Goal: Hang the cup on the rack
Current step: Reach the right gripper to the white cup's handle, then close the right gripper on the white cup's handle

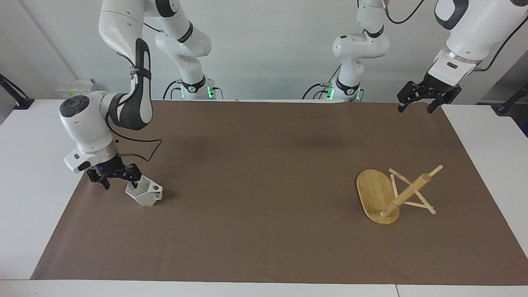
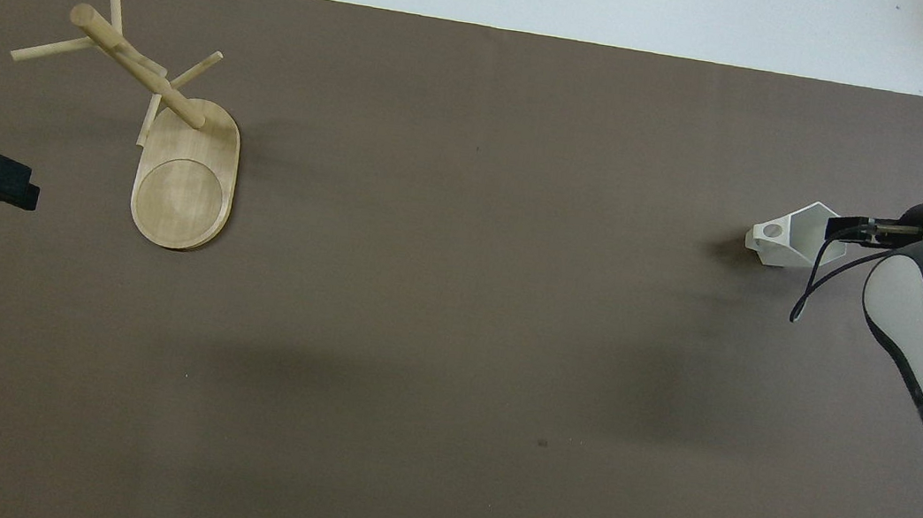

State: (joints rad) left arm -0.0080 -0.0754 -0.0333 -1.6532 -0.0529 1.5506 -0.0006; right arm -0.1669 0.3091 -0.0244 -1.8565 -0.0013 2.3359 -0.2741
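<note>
The white faceted cup [image 1: 145, 193] [image 2: 788, 240] stands on the brown mat near the right arm's end of the table, its pierced handle turned toward the middle. My right gripper [image 1: 120, 179] is open and low at the cup's rim, with one finger [image 1: 136, 176] at the cup's mouth and the other outside it. In the overhead view the arm lies beside that gripper [image 2: 845, 229]. The bamboo rack [image 1: 377, 197] [image 2: 184, 185] sits toward the left arm's end, its post [image 1: 406, 194] slanting. My left gripper [image 1: 416, 108] [image 2: 14, 187] waits open, apart from the rack.
A brown mat [image 1: 264, 231] covers most of the white table [image 1: 29, 198]. The right arm's black cable [image 1: 142, 149] loops above the mat beside the cup.
</note>
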